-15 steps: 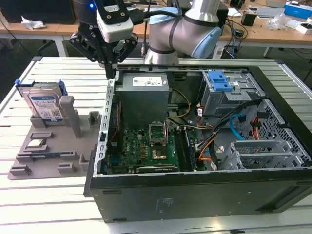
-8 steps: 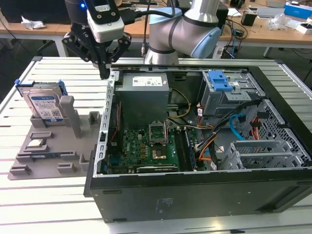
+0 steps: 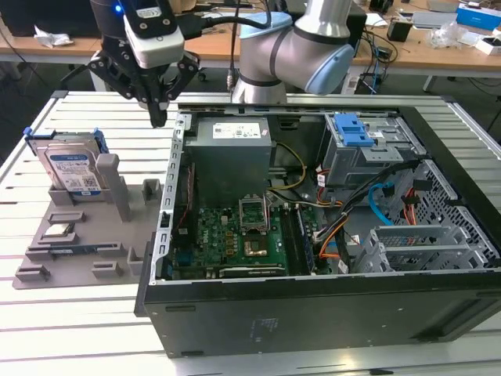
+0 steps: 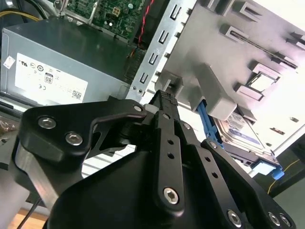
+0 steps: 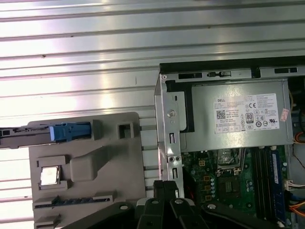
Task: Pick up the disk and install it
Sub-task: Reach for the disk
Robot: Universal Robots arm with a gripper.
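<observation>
Between tool [image 3: 159, 119] and disk [image 3: 72, 171], grey post [image 3: 112, 182]

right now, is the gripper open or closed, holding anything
Gripper: closed, holding nothing; the disk stands in the gray fixture.

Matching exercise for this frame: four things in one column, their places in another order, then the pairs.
1. silver rectangular metal disk in a blue plastic bracket
2. small square silver processor chip
3. grey metal power supply box
4. black gripper

A. inside the open computer case
B. lying flat on the grey plastic tray
C. in the air, near the case's edge
D. standing on edge in a tray slot

Pairs: 1-D, 2-B, 3-A, 4-C
</observation>
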